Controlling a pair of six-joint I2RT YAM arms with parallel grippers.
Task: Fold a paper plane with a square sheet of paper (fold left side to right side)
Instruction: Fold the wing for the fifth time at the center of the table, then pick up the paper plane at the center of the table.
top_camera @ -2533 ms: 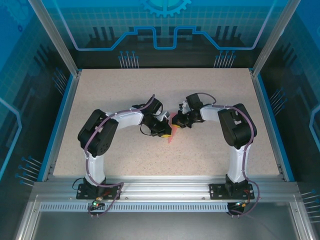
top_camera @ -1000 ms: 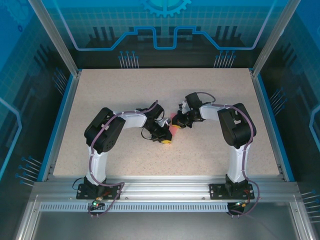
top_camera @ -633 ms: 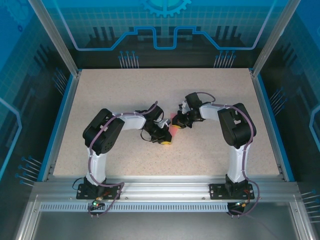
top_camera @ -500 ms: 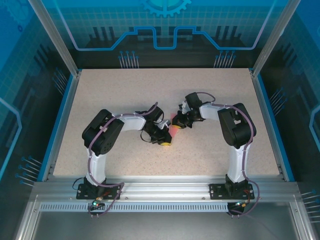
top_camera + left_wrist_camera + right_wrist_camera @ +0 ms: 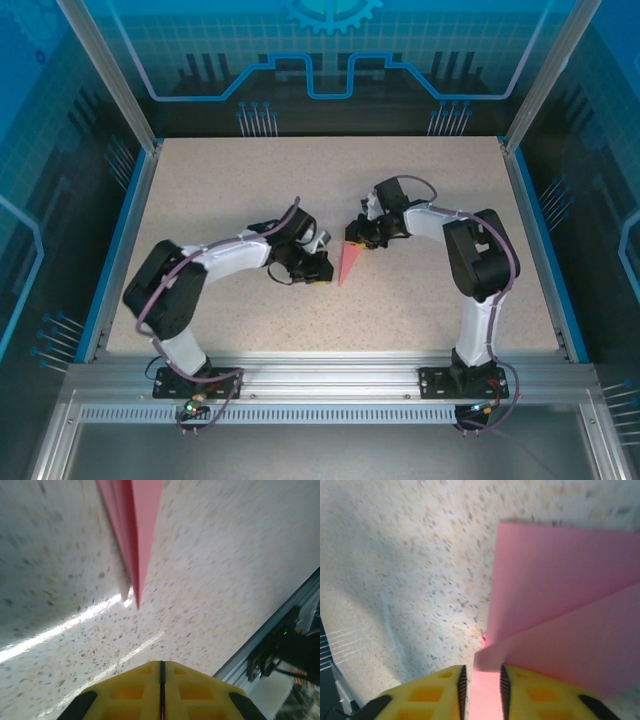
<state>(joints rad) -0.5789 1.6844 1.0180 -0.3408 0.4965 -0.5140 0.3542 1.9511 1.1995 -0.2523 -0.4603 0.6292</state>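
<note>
Barely ajar right end effector (image 5: 481,674) astride plane (image 5: 560,620)

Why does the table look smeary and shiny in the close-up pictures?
Left wrist view: speckles on the table smear, likely motion blur, and a bright glare stripe crosses it near the tip of the paper plane. Right wrist view: softer focus, with a shadow on the table's left. Top view: sharp, evenly lit.

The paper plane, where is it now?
In the top view the paper plane lies on the table, wide end at the right tool, the left tool just left of its nose.
</note>
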